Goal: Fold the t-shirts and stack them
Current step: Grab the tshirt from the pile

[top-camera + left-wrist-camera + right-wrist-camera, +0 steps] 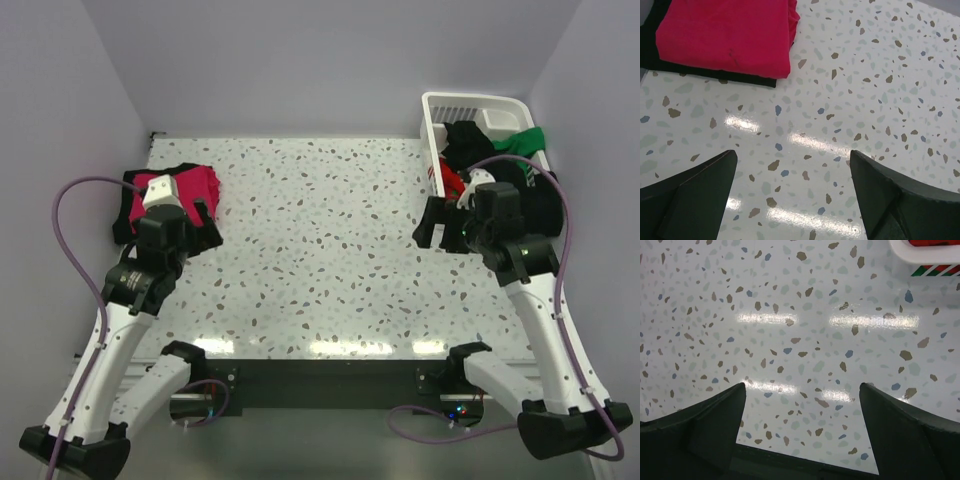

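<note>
A folded magenta-pink t-shirt (188, 187) lies on a folded black t-shirt (126, 222) at the table's left edge. In the left wrist view the pink t-shirt (725, 35) fills the upper left, with the black one (710, 74) showing under it. My left gripper (205, 230) hovers open just right of this stack, its jaws (792, 160) wide over bare table. Unfolded t-shirts, black (464, 140), green (522, 140) and red (451, 181), fill the white basket (478, 101). My right gripper (432, 226) is open and empty left of the basket (920, 254), over the tabletop (802, 390).
The speckled tabletop (320, 250) spreads between the two arms. Grey walls close in the left, right and back. The table's dark front edge (790, 460) shows in the right wrist view. Purple cables (70, 200) loop beside each arm.
</note>
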`<action>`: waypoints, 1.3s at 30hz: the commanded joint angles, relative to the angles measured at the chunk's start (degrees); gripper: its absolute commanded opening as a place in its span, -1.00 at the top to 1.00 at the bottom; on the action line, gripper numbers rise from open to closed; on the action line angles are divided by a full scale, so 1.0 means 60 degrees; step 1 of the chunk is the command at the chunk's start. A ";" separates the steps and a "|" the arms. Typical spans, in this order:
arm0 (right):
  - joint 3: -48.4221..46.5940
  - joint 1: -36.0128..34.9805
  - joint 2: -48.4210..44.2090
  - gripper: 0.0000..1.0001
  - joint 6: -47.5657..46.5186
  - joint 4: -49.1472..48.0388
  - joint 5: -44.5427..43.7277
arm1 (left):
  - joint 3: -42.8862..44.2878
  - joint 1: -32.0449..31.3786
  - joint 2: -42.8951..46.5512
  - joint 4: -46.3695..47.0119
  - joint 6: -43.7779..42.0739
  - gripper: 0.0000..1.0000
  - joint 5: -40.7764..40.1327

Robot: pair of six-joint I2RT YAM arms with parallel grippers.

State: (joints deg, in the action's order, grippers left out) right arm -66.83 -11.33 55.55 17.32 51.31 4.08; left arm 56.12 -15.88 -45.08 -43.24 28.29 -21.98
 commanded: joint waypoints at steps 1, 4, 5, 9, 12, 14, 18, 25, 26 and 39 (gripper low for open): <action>-0.0199 -0.0030 -0.0337 -0.98 0.0218 0.0676 -0.0269 | 0.0519 0.0054 -0.0103 -0.0336 -0.0453 -1.00 0.0162; -0.0375 -0.0015 -0.0294 -0.98 0.0423 0.1043 -0.0430 | 0.0754 0.0054 -0.0162 -0.0395 -0.0541 -1.00 0.0571; -0.0521 -0.0015 -0.0235 -0.98 0.0482 0.1087 -0.0445 | 0.0769 0.0054 -0.0148 -0.0337 -0.0628 -1.00 0.0775; -0.1078 -0.0016 0.0291 -0.98 0.0629 0.1321 -0.1218 | 0.0974 0.0054 -0.0075 -0.0235 -0.0716 -1.00 0.1083; -0.1868 -0.0001 0.1067 -0.98 0.0687 0.1438 -0.1806 | 0.1076 0.0054 -0.0089 -0.0088 -0.0761 -1.00 0.1450; -0.2556 -0.0001 0.1782 -0.98 0.0600 0.1395 -0.2231 | 0.1135 0.0054 -0.0089 0.0000 -0.0702 -1.00 0.1611; -0.3699 0.0232 0.3143 -0.98 0.0453 0.1117 -0.2758 | 0.1106 0.0054 -0.0206 0.0190 -0.0570 -1.00 0.1540; -0.5149 0.1741 0.5505 -0.96 0.1038 0.0019 -0.2129 | 0.1282 0.0054 -0.0865 0.0586 -0.0103 -1.00 0.1129; -0.5209 0.1858 0.5725 -0.95 0.1111 -0.0171 -0.2159 | 0.1224 0.0054 -0.0909 0.0876 -0.0101 -1.00 0.1129; -0.8562 0.2606 1.0705 -0.94 0.1098 -0.1227 -0.4793 | 0.0506 0.0054 -0.1950 0.2680 0.0982 -1.00 0.0821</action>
State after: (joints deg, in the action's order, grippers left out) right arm -112.33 4.25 116.22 23.29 46.98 -17.69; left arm 59.83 -15.86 -57.14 -32.75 30.68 -15.73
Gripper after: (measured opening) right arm 0.971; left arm 0.997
